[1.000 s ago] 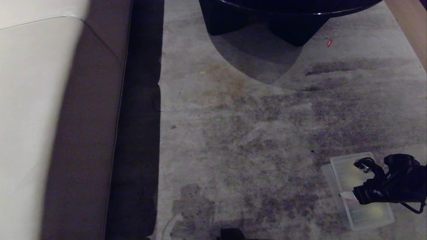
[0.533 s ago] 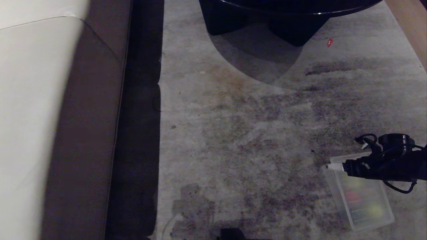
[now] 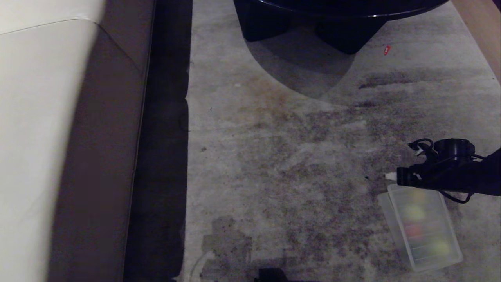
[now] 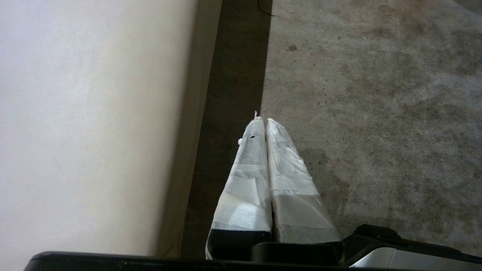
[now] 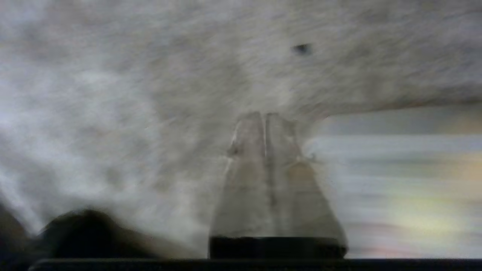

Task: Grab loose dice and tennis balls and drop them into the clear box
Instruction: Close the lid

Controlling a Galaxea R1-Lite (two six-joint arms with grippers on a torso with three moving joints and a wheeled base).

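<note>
Just beside the closed right pincer [image 3: 389, 176] — the clear box [image 3: 395, 225].

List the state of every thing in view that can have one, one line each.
clear box: upright on the floor, open, holding blurry yellow-green and red shapes.
right pincer: shut, empty, above the floor beside the box's far end.
left pincer: shut, empty, above the floor beside the sofa.
sofa: standing along the left.
black table: standing at the far side.
</note>
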